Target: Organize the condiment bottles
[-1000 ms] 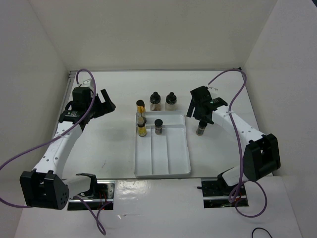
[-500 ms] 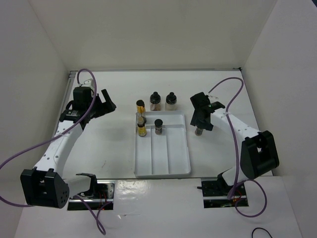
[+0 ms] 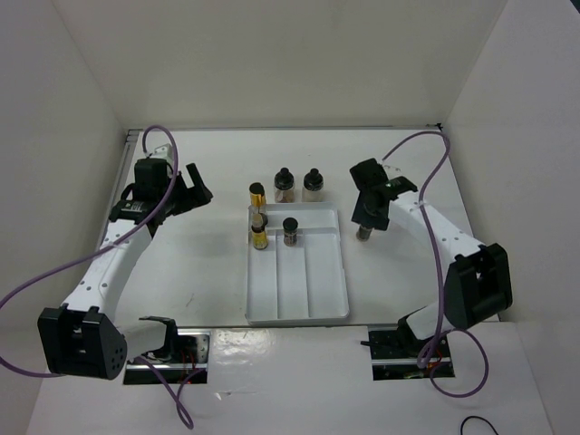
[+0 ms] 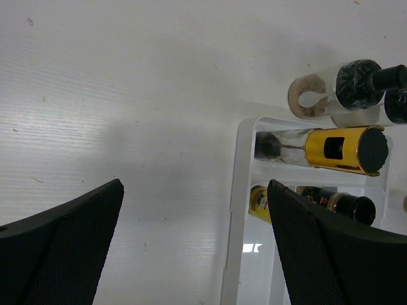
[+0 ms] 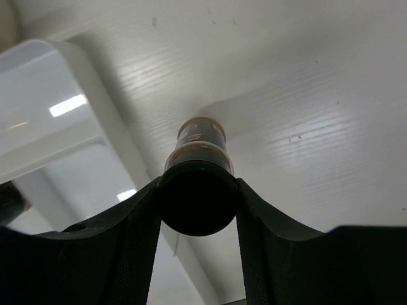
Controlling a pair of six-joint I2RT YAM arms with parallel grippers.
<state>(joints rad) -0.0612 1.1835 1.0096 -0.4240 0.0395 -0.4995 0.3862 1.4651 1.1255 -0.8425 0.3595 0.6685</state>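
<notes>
- the right gripper (image 3: pixel 365 220) (image 5: pixel 198 190) is clamped on the black cap of a dark brown spice jar (image 3: pixel 364 236) (image 5: pixel 201 143), with one finger on each side of the cap.
- this jar hangs upright just right of the white three-section tray (image 3: pixel 313 281) (image 5: pixel 57 82), outside its rim and near its far right corner. i cannot tell whether its base touches the table (image 3: pixel 199 263).
- the left gripper (image 3: pixel 197 188) (image 4: pixel 194 190) holds nothing. its jaws are spread wide above the table, well to the left of the tray's far left corner.
- an amber jar (image 3: pixel 257 194) (image 4: pixel 337 149) stands at the tray's far left corner. in the left wrist view it appears to be inside the rim.
- a yellow jar (image 3: pixel 260 238) (image 4: pixel 257 200) stands upright in the tray's left section, just nearer than the amber jar.
- a dark jar (image 3: pixel 290 232) (image 4: pixel 346 204) stands upright in the middle section, beside the yellow jar and towards the far end.
- a beige jar (image 3: pixel 284 186) (image 4: pixel 315 95) and a pale jar (image 3: pixel 313 186) stand side by side on the table just beyond the tray's far edge, the beige one on the left.
- all of the jars have black caps.
</notes>
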